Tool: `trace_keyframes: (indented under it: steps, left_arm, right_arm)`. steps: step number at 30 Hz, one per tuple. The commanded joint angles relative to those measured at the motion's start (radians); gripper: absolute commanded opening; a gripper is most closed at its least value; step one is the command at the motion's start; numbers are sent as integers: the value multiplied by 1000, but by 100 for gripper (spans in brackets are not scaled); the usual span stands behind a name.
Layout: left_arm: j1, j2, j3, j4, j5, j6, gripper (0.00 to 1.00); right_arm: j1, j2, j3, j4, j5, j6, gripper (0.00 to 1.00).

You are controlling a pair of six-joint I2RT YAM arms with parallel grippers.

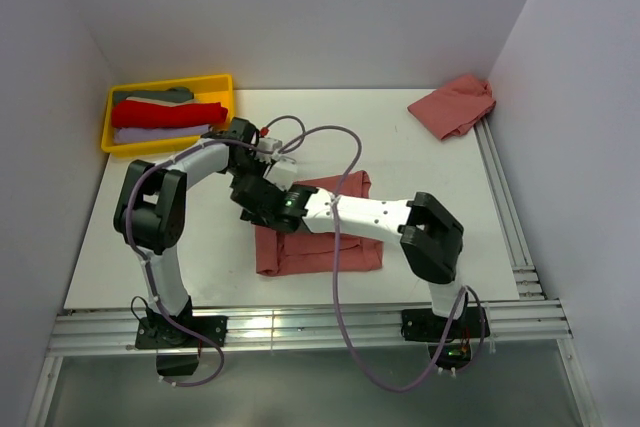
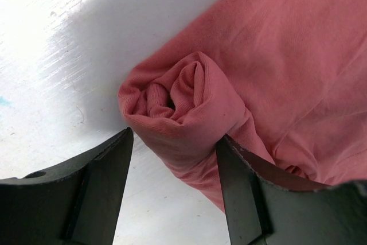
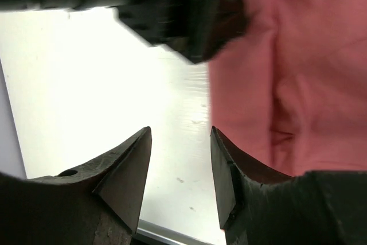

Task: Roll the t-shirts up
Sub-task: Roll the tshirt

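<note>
White surface [image 1: 420, 177] fills most of the top view. Both arms lean in over mid-frame: left arm [image 1: 150, 212] comes in from lower left, right arm [image 1: 360, 215] from lower right.

Two salmon tees:
- centre t-shirt [image 1: 300, 257] lies flat just below mid-frame, with the right arm lying across its upper part
- second t-shirt [image 1: 455, 107] is crumpled at upper right against the wall, well apart from both arms

Yellow tray [image 1: 222, 82] sits at upper left and holds folded garments [image 1: 165, 114] in grey, red and lavender.

From above, the two black wrists bunch together at the centre shirt's upper-left corner. I can't separate them cleanly there, so I'm going by the wrist views.

Left pincer [image 2: 175, 133]: part open around the rolled end [image 2: 178, 98] of the centre t-shirt. The spiral of cloth sits between the fingers. The frame-right finger [image 2: 241, 187] presses into the cloth, and the other fingertip is right at the roll's edge. There is bare surface at upper left of that frame.

Right pincer [image 3: 180, 128]: jaws apart, holding nothing, only surface showing between them. Salmon cloth fills the right side of that frame, beside the frame-right finger. A blurred black part [image 3: 183, 15] crosses the top, probably the other arm.
</note>
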Motion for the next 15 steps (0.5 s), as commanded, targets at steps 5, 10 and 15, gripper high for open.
trace_keyframes:
  steps: [5,10,15]
  left_arm:
    - [-7,23,54,-12,-44,3,66]
    - [-7,32,77,-32,-37,10,67]
    - [-7,35,108,-48,-33,13,69]
  right_arm:
    - [39,167,209,-208,73,-67,55]
    - [49,213,238,-276,79,-60,57]
    - [57,234,224,-283,56,-60,58]
